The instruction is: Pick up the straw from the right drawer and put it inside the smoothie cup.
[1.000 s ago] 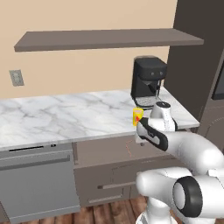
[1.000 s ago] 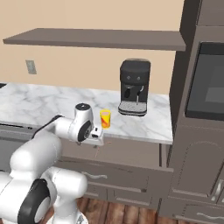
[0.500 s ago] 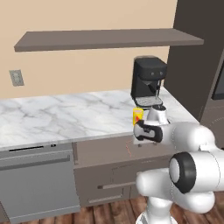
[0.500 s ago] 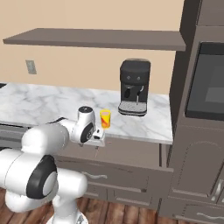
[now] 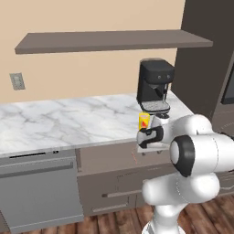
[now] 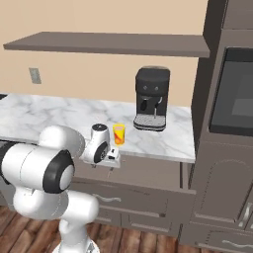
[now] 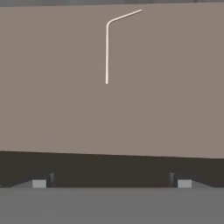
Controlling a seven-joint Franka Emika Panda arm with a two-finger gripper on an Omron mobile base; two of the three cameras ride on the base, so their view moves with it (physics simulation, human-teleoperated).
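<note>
The gripper (image 7: pixel 111 183) points down into the open drawer (image 7: pixel 175 87), fingertips wide apart and empty. In the hand view the straw (image 7: pixel 107 52) lies flat at twelve o'clock, bend uppermost; from the base cameras it is perhaps a faint line. The cup (image 5: pixel 144 120) stands on the counter (image 5: pixel 68 123) just behind the gripper.

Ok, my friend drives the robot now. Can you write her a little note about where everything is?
Gripper: open, holding nothing, pointing down over the open right drawer.
Straw: lying flat on the drawer floor, bent end away from the gripper, untouched.
Smoothie cup: upright on the marble counter near the coffee machine.
Done: drawer open, gripper above it.
Left: lower, grab the straw, lift it, drop it into the cup.
</note>
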